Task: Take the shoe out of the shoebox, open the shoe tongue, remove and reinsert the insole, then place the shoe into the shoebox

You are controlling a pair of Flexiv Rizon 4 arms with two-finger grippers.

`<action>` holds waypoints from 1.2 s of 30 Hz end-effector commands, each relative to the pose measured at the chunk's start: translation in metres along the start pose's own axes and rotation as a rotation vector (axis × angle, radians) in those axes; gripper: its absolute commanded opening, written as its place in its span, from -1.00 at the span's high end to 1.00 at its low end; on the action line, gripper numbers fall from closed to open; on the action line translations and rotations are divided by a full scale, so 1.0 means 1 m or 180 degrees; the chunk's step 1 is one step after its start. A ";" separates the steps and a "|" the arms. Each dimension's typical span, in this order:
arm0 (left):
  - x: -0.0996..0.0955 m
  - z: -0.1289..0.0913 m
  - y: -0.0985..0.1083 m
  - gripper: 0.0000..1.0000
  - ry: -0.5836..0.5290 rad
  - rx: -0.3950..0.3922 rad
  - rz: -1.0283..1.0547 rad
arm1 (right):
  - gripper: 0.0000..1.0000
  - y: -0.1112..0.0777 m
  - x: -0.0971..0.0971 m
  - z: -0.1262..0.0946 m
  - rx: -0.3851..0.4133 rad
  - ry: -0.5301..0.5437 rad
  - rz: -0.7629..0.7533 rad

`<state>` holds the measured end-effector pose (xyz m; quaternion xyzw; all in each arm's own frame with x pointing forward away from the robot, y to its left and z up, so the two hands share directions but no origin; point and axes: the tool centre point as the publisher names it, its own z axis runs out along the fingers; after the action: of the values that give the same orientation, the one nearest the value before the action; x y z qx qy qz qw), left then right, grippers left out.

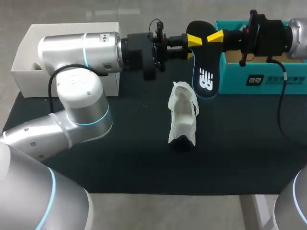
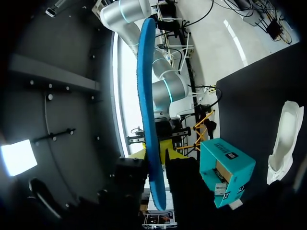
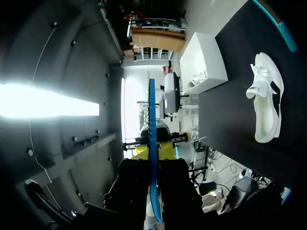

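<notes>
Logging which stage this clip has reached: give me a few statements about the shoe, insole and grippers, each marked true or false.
1. The insole is out of the shoe. True.
2. The shoe sits inside the teal shoebox. False: it lies on the black mat, outside the box.
3. The left gripper and the right gripper both grip the insole. True.
4. The insole lies flat on the mat. False: it is held in the air between the two grippers.
</notes>
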<state>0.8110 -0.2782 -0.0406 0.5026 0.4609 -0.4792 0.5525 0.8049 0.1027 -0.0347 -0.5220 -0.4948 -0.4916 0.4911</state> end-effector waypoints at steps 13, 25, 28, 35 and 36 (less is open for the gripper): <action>0.001 0.007 -0.004 1.00 0.0048 -0.0001 -0.0057 | 0.56 -0.001 0.001 -0.001 0.0003 -0.0016 -0.0003; 0.003 -0.002 -0.001 1.00 0.0079 -0.0157 -0.0163 | -1.00 -0.002 -0.005 -0.008 -0.0135 0.0005 0.0009; 0.004 -0.006 -0.001 1.00 0.0089 -0.0179 -0.0187 | -1.00 -0.003 -0.009 -0.014 -0.0176 -0.0025 0.0013; 0.006 -0.016 0.000 1.00 0.0118 -0.0241 -0.0265 | -1.00 -0.014 -0.017 -0.034 -0.0336 -0.0364 -0.0190; 0.006 -0.018 0.000 1.00 0.0132 -0.0248 -0.0274 | -1.00 -0.016 -0.017 -0.038 -0.0354 -0.0427 -0.0244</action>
<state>0.8149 -0.2656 -0.0482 0.4691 0.5082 -0.4764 0.5428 0.8040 0.0772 -0.0568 -0.5484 -0.5141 -0.5021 0.4276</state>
